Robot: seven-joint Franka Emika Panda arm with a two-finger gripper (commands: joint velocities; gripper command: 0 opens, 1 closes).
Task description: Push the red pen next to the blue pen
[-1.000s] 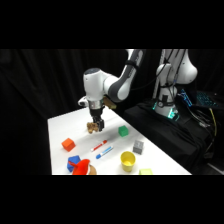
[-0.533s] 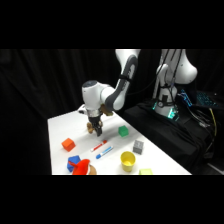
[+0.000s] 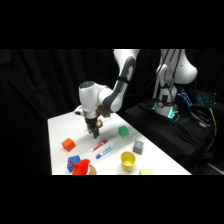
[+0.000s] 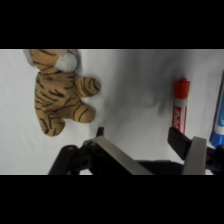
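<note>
Our gripper (image 4: 142,137) hangs spread and empty; we judge the red pen (image 4: 180,104) light, stiff, roll-prone, so nudge mid-barrel toward the blue pen (image 4: 218,125).

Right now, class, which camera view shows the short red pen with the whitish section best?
The wrist view: the short red pen with the whitish section fills much of the right side, its red end and printed barrel distinct, just beyond one finger of the gripper. In the side view the pen is only a thin sliver below the gripper.
</note>
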